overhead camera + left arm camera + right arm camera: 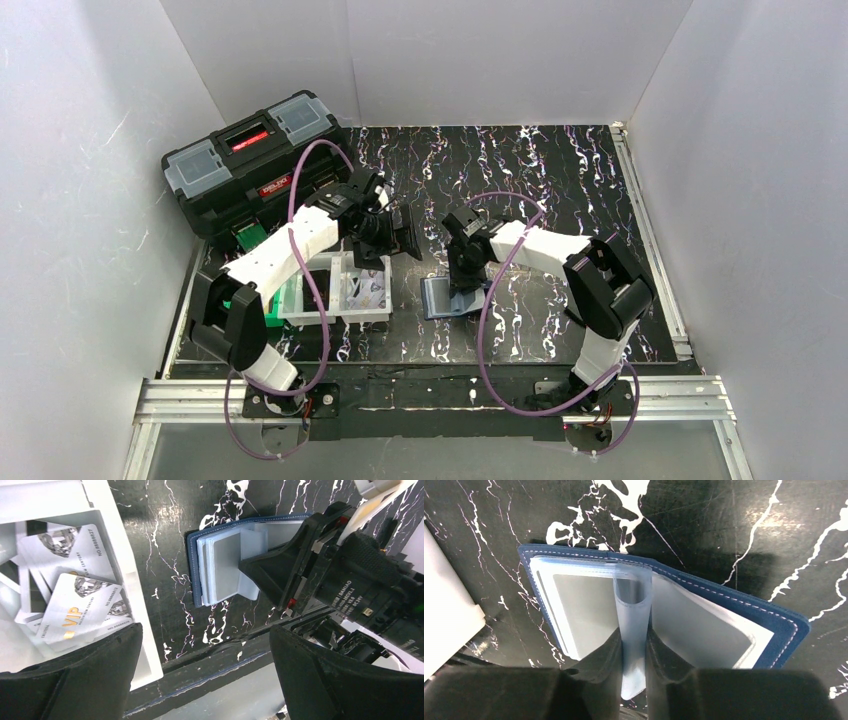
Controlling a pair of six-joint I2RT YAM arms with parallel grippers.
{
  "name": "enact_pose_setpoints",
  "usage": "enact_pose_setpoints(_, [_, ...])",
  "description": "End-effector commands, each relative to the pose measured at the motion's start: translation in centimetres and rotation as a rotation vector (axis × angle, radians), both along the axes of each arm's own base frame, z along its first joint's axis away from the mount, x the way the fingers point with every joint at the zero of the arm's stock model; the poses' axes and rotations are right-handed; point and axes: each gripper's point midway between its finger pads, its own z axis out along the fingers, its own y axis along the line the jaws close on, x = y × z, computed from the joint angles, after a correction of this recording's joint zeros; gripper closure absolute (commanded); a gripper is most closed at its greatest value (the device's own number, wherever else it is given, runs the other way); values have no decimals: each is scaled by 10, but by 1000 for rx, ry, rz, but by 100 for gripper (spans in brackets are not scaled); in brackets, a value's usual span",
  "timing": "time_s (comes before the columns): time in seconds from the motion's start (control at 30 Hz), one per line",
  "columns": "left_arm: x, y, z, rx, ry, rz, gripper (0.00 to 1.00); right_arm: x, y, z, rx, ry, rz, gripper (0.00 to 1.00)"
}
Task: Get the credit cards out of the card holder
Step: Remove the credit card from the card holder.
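Pocket-searching step: the right gripper's [633,647] jaws pinch a clear pocket [633,602] of the card holder [776,622]. The left gripper's [205,677] jaws gape empty. Next, likely, fold that pocket aside gently.

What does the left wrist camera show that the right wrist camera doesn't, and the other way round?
Left wrist only: the white printed cards, the open left claw, and the right claw seen from the side.

Right wrist only: a close look at the clear sleeve pinched between the right claw's fingers.

Both: the navy card holder lying open on the black marbled table, plus part of the white tray.
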Motion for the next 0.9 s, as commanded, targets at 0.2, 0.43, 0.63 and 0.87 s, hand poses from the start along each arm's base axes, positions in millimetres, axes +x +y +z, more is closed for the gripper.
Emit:
enact_pose_setpoints(0.2, [-25, -37, -29, -71, 129, -55, 22, -5, -1, -8, 175, 68, 10, 83])
enact_pose_setpoints(0.43, [-28, -71, -46, -96, 169, -111, 65, -9, 0, -8, 320, 131, -12, 83])
enact_pose_setpoints(0.63, [-28, -79, -74, -44, 218, -112, 90, -7, -4, -5, 360, 143, -30, 79])
enact_pose_setpoints(0.87, [-33, -69, -105, 66, 278, -92, 100, 4, -16, 15, 291, 57, -41, 56])
